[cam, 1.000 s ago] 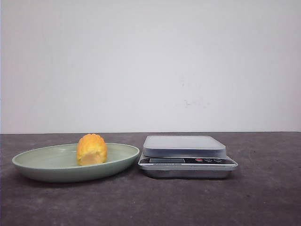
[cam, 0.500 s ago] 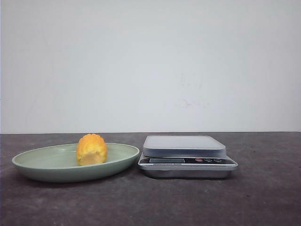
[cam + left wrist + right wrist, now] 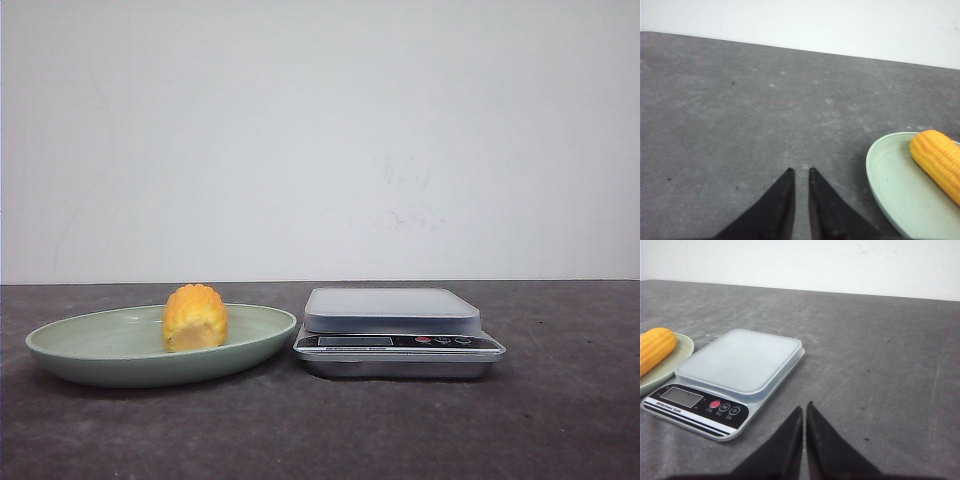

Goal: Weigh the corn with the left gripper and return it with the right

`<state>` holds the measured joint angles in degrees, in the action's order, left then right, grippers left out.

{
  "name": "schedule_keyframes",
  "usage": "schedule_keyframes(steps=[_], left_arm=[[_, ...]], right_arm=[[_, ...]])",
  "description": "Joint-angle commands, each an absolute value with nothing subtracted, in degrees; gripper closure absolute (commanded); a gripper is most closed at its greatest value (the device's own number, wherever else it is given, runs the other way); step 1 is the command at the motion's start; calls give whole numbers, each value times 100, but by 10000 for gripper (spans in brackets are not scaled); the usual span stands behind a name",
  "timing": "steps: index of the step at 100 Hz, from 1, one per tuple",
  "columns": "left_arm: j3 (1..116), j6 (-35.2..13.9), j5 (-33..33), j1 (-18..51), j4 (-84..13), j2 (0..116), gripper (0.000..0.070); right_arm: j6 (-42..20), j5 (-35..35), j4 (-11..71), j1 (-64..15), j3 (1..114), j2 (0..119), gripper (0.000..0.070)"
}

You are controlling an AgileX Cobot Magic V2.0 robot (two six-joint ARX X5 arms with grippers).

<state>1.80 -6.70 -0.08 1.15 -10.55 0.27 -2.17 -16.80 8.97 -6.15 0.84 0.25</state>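
The corn (image 3: 195, 316), a stubby yellow-orange cob piece, lies in the green plate (image 3: 80, 350) at the left of the table. It also shows in the left wrist view (image 3: 938, 162) and the right wrist view (image 3: 655, 348). A silver kitchen scale (image 3: 395, 330) with a pale weighing pad stands right of the plate, nothing on it; it shows in the right wrist view (image 3: 735, 375) too. My left gripper (image 3: 801, 173) is shut and empty above bare table beside the plate (image 3: 890, 185). My right gripper (image 3: 804, 408) is shut and empty, beside the scale. Neither gripper shows in the front view.
The table is dark grey (image 3: 560, 420) and ends at a white wall (image 3: 320, 140) behind. The plate's rim nearly touches the scale's left side.
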Motion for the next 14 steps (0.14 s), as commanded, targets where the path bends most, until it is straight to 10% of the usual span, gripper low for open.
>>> schedule_keyframes(steps=[1, 14], left_arm=[[80, -672, 1, 113, -1072, 16, 700], [80, -672, 1, 113, -1072, 16, 700]], right_arm=[[-257, -1688, 904, -613, 75, 21, 694], [-257, -1688, 904, -613, 75, 21, 694]])
